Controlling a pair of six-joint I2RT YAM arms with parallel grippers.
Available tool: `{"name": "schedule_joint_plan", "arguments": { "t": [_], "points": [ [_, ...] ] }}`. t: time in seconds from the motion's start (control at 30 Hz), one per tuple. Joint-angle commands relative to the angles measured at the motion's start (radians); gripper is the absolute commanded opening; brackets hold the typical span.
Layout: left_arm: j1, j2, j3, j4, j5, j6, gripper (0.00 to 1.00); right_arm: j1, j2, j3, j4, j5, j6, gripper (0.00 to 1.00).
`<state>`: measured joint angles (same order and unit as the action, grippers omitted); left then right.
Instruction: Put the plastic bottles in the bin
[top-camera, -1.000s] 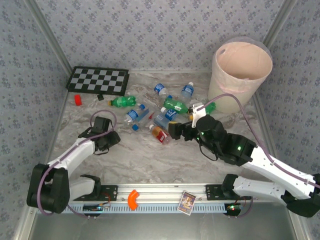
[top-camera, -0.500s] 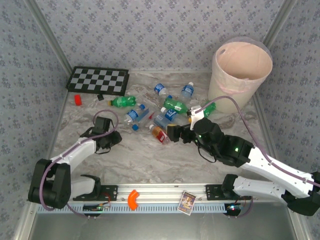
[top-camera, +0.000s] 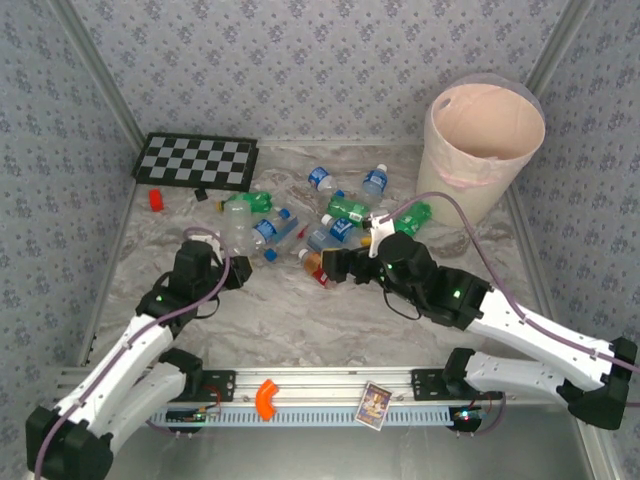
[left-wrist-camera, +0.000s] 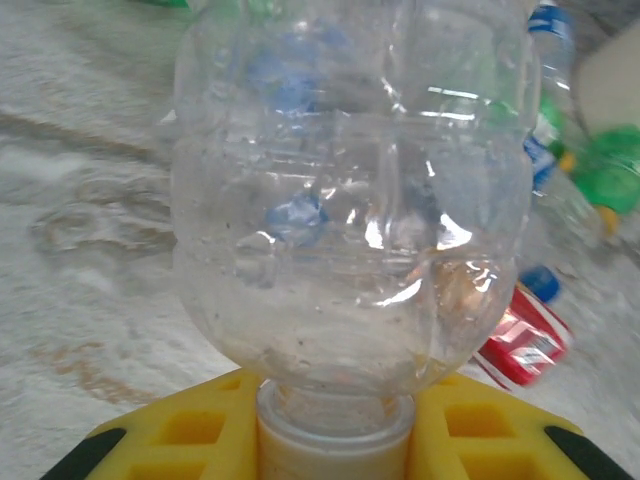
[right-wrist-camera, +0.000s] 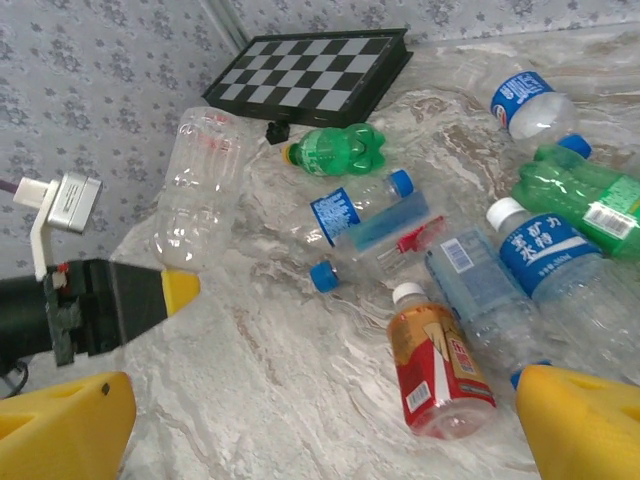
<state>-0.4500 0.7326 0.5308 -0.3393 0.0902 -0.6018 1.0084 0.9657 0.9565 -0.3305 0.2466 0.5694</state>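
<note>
The left wrist view shows the left gripper (left-wrist-camera: 335, 425) pinching the neck of a clear unlabelled plastic bottle (left-wrist-camera: 350, 200); from above this grip is unclear. The right gripper (top-camera: 334, 266) stands spread near a red-labelled bottle (right-wrist-camera: 440, 370), well apart from the pale pink bin (top-camera: 470, 190).

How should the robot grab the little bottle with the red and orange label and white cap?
Round its labelled middle, from straight above, I think. The small red-and-orange-labelled plastic bottle lies flat on its side, with bare marble table on one side; a clear blue-labelled bottle crowds the other, so squeeze in carefully there.
</note>
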Motion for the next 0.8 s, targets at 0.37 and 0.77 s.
{"name": "schedule_joint_plan", "arguments": {
  "t": [0.37, 0.77],
  "points": [
    [-0.426, 0.039, 0.145, 0.092, -0.075, 0.167, 0.3, -0.065, 0.092, 0.023, 0.12, -0.247, 0.029, 1.0],
    [-0.546, 0.134, 0.182, 0.12, -0.075, 0.195, 0.3, -0.152, 0.155, 0.013, 0.186, -0.375, 0.126, 0.95]
  ]
}}
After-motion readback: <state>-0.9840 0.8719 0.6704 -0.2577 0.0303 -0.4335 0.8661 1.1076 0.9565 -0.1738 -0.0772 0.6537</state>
